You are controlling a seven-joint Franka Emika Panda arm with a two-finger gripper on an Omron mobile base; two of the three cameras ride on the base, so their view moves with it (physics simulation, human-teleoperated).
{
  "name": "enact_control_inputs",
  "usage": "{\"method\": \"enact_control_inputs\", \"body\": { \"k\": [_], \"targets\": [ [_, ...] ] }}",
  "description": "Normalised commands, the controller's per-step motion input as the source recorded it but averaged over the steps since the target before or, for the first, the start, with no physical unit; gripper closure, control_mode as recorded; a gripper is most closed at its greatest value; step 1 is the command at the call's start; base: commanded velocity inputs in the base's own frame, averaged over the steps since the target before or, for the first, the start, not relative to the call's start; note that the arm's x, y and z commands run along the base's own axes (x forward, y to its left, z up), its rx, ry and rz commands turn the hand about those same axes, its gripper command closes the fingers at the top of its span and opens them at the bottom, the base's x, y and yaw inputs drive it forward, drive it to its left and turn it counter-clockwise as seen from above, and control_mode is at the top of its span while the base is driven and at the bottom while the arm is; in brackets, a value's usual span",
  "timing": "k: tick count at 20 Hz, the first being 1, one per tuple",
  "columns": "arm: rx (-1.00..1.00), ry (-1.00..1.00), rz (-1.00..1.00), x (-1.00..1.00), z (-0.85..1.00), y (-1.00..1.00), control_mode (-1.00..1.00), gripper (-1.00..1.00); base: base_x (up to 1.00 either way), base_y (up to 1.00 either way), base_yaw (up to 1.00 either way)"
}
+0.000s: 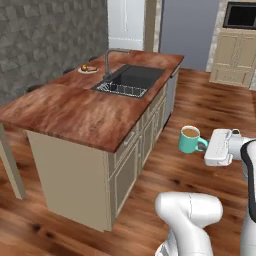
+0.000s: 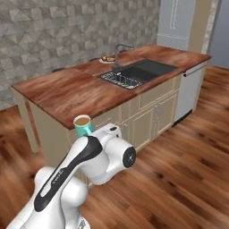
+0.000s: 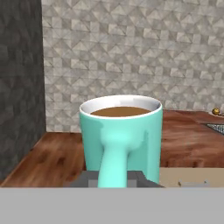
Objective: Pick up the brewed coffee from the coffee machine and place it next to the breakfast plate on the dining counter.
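Note:
The brewed coffee point(image 1: 189, 139), a teal mug with light brown coffee at the top, hangs upright in the air off the near right side of the dining counter point(image 1: 70, 112). My gripper point(image 1: 205, 145) is shut on its side handle. In the hand view the mug point(image 3: 120, 131) stands close up with its handle toward me, and the gripper point(image 3: 114, 178) clamps that handle. From the right, the mug point(image 2: 82, 125) shows just above my white hand. The breakfast plate point(image 1: 88, 69) point(image 2: 107, 59) sits about midway along the counter's back edge, left of the faucet point(image 1: 107, 61). The coffee machine is out of view.
A dark inset sink point(image 1: 131, 80) point(image 2: 139, 71) lies between the mug and the plate. Beige cabinet fronts point(image 1: 145, 135) run down the counter's side. Wood floor point(image 1: 200, 105) lies open to the right. A fridge point(image 1: 125, 22) and tall cabinets point(image 1: 235, 55) stand at the back.

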Motion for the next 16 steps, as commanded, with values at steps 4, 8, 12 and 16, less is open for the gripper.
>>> {"method": "enact_control_inputs", "body": {
  "k": [4,8,12,16],
  "targets": [
    [0.00,0.00,0.00,0.00,0.00,0.00,1.00,1.00,0.44,1.00,0.00],
    [0.00,0.00,0.00,0.00,0.00,0.00,1.00,1.00,0.26,1.00,-0.06],
    [0.00,0.00,0.00,0.00,0.00,0.00,1.00,1.00,0.07,1.00,-0.16],
    [0.00,0.00,0.00,0.00,0.00,0.00,1.00,1.00,0.00,1.00,-0.18]
  ]
}}
